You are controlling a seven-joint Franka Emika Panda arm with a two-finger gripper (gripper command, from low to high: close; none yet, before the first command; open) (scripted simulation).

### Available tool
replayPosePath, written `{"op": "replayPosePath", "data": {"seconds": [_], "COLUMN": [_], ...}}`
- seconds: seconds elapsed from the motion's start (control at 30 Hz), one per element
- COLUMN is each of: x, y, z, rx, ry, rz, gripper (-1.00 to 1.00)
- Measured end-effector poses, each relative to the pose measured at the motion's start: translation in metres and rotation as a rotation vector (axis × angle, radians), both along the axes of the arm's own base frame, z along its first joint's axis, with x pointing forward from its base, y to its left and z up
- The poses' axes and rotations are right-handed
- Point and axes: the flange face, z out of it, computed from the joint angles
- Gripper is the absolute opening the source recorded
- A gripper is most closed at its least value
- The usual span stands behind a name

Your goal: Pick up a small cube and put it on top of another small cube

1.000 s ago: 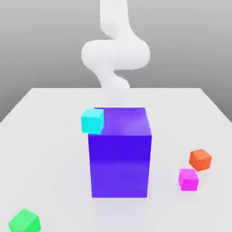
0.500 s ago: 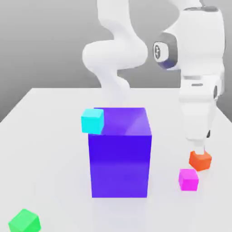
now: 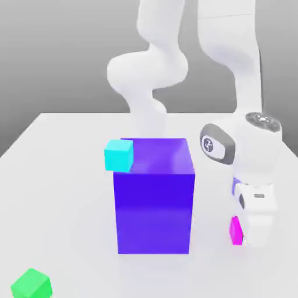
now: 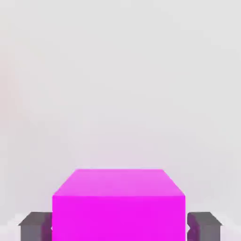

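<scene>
As Hand (image 4: 119,230) Grips Magenta Cube (image 3: 236,231), Arm (image 3: 250,145) Sits Lower Than Before

Where it hung higher half a second ago, the smooth white arm now reaches down on the exterior view's right of the blue-violet block (image 3: 154,212), its hand narrowed around the magenta cube beside that block. Glossy and flat-faced, the block matches the earlier frame, as do the cyan cube (image 3: 119,155) overlapping its upper corner and the green cube (image 3: 32,286) on its exterior view's left.
</scene>
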Motion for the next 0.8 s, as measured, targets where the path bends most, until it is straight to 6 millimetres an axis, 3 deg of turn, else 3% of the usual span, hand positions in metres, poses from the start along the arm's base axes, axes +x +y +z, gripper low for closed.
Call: {"op": "replayPosePath", "data": {"seconds": [0.1, 0.3, 0.37, 0.43, 0.57, 0.67, 0.8], "x": [0.000, 0.000, 0.021, 0.060, 0.130, 0.157, 0.172], "y": [0.000, 0.001, -0.008, -0.040, -0.133, -0.207, -0.306], "z": [0.001, 0.056, 0.065, 0.070, 0.079, 0.086, 0.099], "rx": [0.000, -0.002, -0.015, -0.026, -0.038, -0.035, -0.026], "ry": [0.000, 0.000, 0.009, 0.020, 0.036, 0.039, 0.033], "rz": [0.000, 0.002, -0.065, -0.209, -0.518, -0.711, -0.946], "gripper": [-1.00, -1.00, -1.00, -1.00, -1.00, -1.00, -1.00]}}
